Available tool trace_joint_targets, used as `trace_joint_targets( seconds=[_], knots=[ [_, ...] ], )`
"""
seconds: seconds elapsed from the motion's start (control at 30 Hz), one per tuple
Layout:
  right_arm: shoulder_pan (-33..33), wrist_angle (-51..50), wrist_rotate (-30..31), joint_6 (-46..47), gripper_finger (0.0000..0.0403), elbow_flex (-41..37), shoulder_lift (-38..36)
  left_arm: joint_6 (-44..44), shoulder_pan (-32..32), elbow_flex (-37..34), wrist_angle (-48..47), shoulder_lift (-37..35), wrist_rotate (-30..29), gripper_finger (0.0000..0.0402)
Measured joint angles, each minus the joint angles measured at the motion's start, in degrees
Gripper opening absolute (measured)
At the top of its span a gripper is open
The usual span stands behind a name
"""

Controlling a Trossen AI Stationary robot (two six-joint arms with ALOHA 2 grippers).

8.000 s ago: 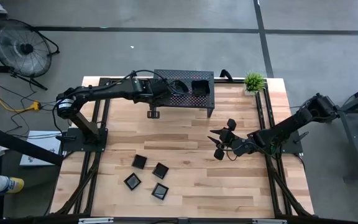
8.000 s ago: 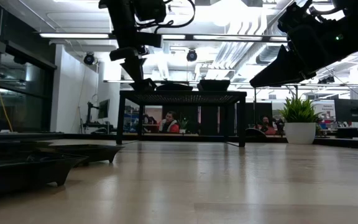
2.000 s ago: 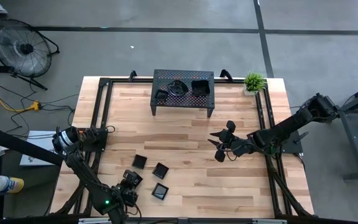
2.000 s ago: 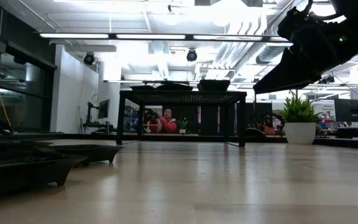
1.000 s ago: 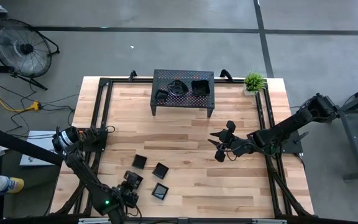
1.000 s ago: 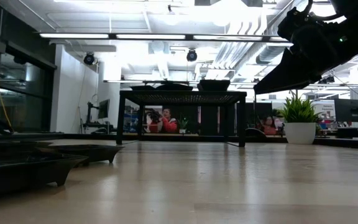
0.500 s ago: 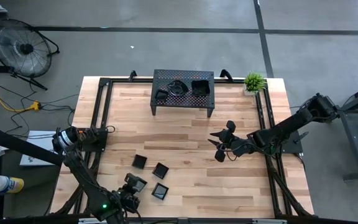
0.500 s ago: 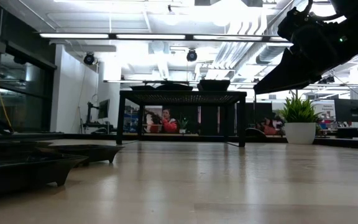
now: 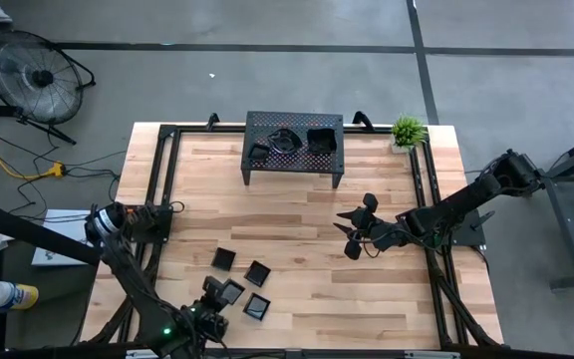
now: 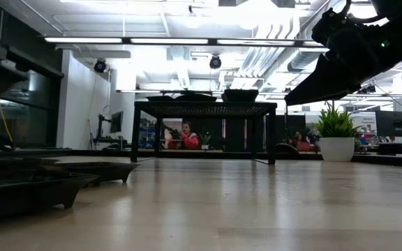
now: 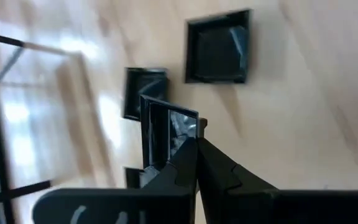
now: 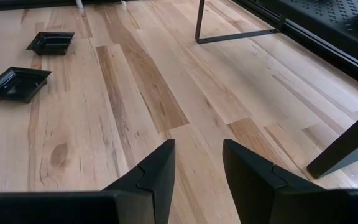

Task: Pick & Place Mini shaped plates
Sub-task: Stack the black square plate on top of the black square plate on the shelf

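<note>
Mini shaped plates (image 9: 256, 272) are split: three lie on the table (image 9: 297, 214) well short of the rack (image 9: 294, 133), others rest on the rack's top. One square plate (image 11: 166, 134) is pinched by its rim in the closed left gripper (image 9: 217, 297), just beside those three. Carrying it to the rack appears next. The right gripper (image 9: 357, 225), fingers apart and empty, hangs nearer the rack.
</note>
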Motion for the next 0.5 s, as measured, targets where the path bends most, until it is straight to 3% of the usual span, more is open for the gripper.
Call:
trace_joint_targets(
  seconds=[0.5],
  knots=[
    [0.0, 0.0, 0.2, -0.1, 0.0129, 0.0, 0.0, 10.3, 14.4, 0.1, -0.8, 0.0, -9.7, 0.0000]
  ],
)
